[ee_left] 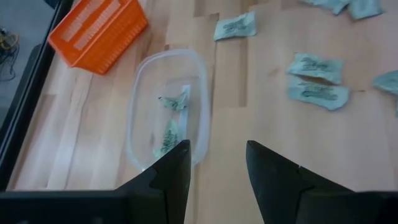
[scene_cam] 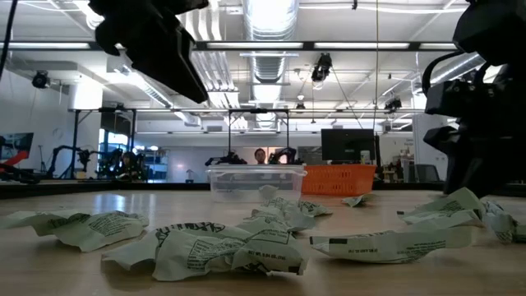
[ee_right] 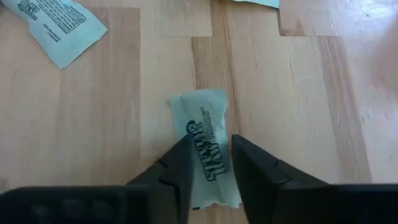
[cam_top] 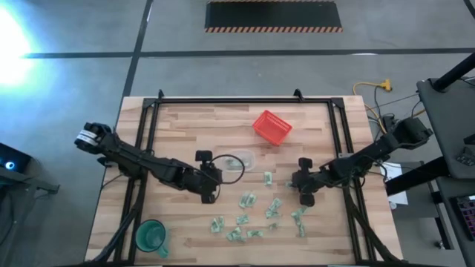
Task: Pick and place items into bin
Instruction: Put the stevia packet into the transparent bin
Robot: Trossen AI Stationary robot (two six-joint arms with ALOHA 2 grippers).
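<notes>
On the bench [cam_top: 185,119], right gripper [ee_right: 208,163] jaws narrowly straddle one of the items [ee_right: 205,140]. Left gripper [ee_left: 214,168], jaws spread and empty, hovers beside the bin [ee_left: 165,106], which holds two pieces; others lie scattered nearby.

There's a red basket [cam_top: 272,126] toward the back of the wooden table [cam_top: 185,119], plus a green cup [cam_top: 151,236] at the front-left corner.

Harsh glare at upper left of high view; soft, even light elsewhere.
</notes>
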